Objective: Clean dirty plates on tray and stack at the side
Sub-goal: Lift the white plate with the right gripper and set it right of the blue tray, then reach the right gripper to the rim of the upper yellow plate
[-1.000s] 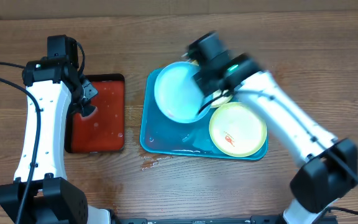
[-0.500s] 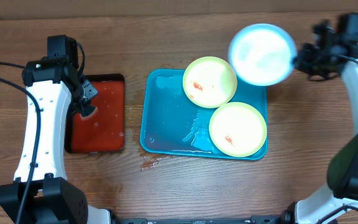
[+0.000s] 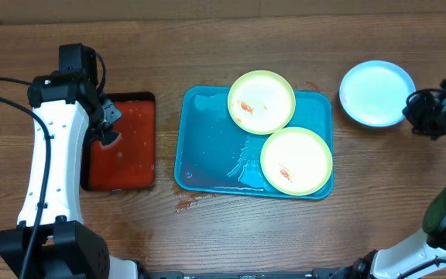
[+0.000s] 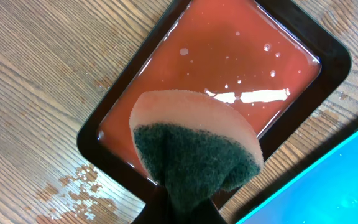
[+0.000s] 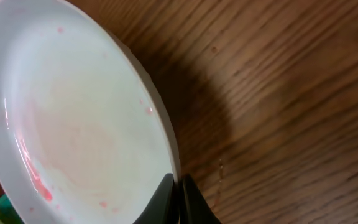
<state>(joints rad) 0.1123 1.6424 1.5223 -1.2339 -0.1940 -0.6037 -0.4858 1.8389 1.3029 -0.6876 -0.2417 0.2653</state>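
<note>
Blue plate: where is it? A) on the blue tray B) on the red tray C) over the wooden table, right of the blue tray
C: the light blue plate is over the table right of the tray, its rim pinched by the right gripper.

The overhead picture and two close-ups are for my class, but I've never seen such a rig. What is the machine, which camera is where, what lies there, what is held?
These are two robot arms, each ending in a two-finger pincer. The overhead picture comes from a fixed camera; the close-ups come from cameras on the wrists. On the wooden table lie a large turquoise plastic tray carrying two round yellow-green plates with red smears, and a smaller red tray with black rim. The left pincer is shut on a green sponge above that red tray. The right pincer grips the rim of a round light blue plate, off the turquoise tray, to its right.
</note>
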